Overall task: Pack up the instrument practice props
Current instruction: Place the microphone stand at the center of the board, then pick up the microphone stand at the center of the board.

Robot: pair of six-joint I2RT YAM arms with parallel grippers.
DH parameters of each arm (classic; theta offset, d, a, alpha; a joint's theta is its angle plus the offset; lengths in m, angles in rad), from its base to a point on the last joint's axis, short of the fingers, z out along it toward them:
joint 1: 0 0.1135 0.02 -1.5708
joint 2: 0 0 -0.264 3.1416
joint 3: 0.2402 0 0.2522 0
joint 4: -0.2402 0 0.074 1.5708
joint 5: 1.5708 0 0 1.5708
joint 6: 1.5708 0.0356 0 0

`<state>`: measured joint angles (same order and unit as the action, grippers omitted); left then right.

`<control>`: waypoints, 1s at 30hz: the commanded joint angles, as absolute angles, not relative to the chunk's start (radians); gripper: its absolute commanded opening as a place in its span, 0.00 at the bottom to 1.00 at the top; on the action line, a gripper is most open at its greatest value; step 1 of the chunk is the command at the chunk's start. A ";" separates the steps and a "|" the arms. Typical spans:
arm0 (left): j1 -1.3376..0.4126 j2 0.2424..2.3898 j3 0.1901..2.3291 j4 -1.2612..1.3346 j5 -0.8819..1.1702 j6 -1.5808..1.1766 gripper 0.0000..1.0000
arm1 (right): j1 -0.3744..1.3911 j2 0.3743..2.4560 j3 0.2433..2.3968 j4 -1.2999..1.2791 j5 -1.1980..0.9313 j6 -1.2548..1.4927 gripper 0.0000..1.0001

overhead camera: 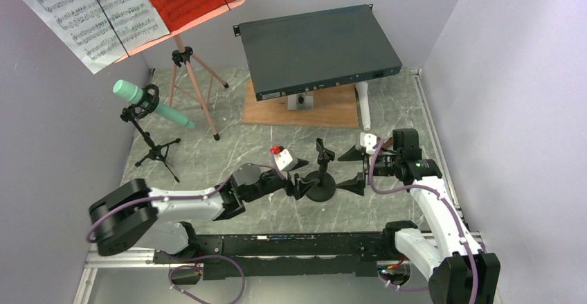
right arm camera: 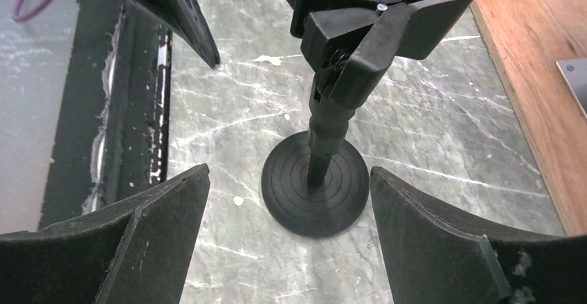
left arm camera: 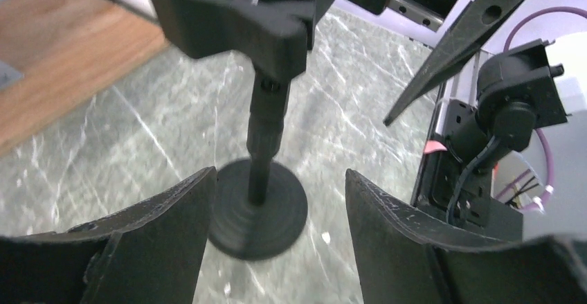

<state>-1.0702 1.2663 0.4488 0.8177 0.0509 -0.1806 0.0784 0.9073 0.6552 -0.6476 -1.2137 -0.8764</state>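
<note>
The left gripper [overhead camera: 300, 179] and right gripper [overhead camera: 350, 170], jaws apart, flank the small mic stand [overhead camera: 320, 187], apparently not touching it. Far left, the music stand [overhead camera: 189, 75], pages [overhead camera: 90, 13] and mint tube [overhead camera: 137, 95] are not yet packed.

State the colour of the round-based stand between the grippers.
The stand is black; clearest in right wrist view.

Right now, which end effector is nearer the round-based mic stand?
Left. The left end effector is beside the mic stand; the right end effector faces it, slightly farther off.
</note>
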 commanded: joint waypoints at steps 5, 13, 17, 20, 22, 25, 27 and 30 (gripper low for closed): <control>-1.071 0.990 0.311 0.530 -0.041 -0.350 0.78 | 0.114 1.003 0.660 -0.565 -1.240 -1.044 0.88; -1.071 0.823 0.195 0.567 -0.121 -0.403 0.88 | 0.190 1.088 0.613 -0.232 -1.260 -0.776 0.82; -1.071 0.807 0.185 0.555 -0.131 -0.415 0.89 | 0.213 1.124 0.598 -0.103 -1.242 -0.659 0.76; -1.071 0.819 0.181 0.573 -0.135 -0.423 0.89 | 0.232 1.151 0.596 -0.053 -1.239 -0.609 0.70; -1.071 0.831 0.184 0.577 -0.133 -0.430 0.89 | 0.242 1.162 0.593 -0.052 -1.229 -0.615 0.65; -1.071 0.847 0.184 0.587 -0.129 -0.433 0.89 | 0.247 1.169 0.582 -0.039 -1.223 -0.615 0.59; -1.071 0.854 0.184 0.594 -0.127 -0.431 0.89 | 0.253 1.181 0.586 -0.045 -1.216 -0.623 0.55; -1.071 0.855 0.188 0.591 -0.121 -0.430 0.89 | 0.256 1.194 0.588 -0.064 -1.205 -0.647 0.49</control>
